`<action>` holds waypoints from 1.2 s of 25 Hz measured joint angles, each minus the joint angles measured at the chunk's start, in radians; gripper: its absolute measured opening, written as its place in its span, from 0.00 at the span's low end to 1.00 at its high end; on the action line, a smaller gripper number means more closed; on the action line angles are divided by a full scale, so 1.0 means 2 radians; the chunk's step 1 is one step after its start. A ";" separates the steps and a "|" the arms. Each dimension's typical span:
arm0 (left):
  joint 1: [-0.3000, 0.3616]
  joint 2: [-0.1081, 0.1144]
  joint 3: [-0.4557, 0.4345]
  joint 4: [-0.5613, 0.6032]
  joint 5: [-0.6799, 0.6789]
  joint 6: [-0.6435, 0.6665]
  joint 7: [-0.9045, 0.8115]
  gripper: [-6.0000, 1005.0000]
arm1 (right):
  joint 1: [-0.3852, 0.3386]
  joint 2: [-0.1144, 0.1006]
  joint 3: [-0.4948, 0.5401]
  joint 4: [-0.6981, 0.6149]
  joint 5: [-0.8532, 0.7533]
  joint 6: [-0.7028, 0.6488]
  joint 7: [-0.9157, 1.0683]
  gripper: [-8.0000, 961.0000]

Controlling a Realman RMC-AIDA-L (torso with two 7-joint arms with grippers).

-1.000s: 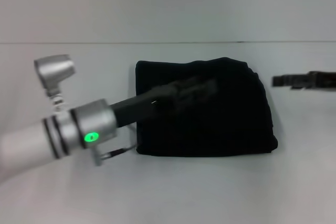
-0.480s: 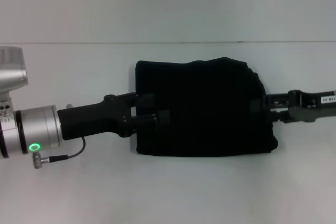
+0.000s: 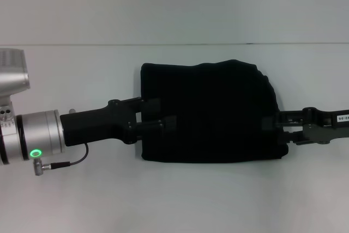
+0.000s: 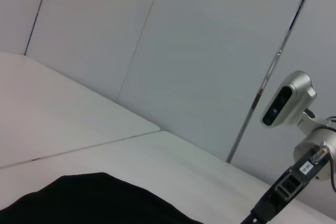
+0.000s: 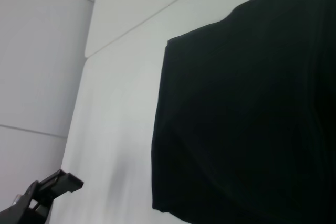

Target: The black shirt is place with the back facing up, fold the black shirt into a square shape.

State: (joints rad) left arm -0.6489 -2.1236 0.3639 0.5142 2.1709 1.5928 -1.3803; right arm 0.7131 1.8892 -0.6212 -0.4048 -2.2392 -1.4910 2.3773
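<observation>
- The black shirt point(image 3: 210, 114) lies mid-frame on the table point(image 3: 174, 200), folded into a near-square block; little seems left beyond tidying.
- Left gripper point(image 3: 166, 114), fingers spread, reaches over its left edge.
- Right gripper point(image 3: 272, 130) sits at its right edge; grip unclear.

The left gripper point(image 3: 166, 114) reaches level over the black shirt point(image 3: 218, 107) left edge, fingers apart. The right gripper point(image 3: 271, 128) meets its right edge.
</observation>
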 joint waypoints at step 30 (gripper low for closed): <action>-0.010 0.002 0.001 -0.002 -0.004 -0.037 -0.006 0.75 | -0.002 0.023 0.009 0.019 0.024 0.094 -0.027 0.32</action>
State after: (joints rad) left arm -0.6681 -2.1199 0.3651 0.5107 2.1634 1.5184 -1.3926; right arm 0.7090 1.9353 -0.6033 -0.3664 -2.1906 -1.3031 2.3223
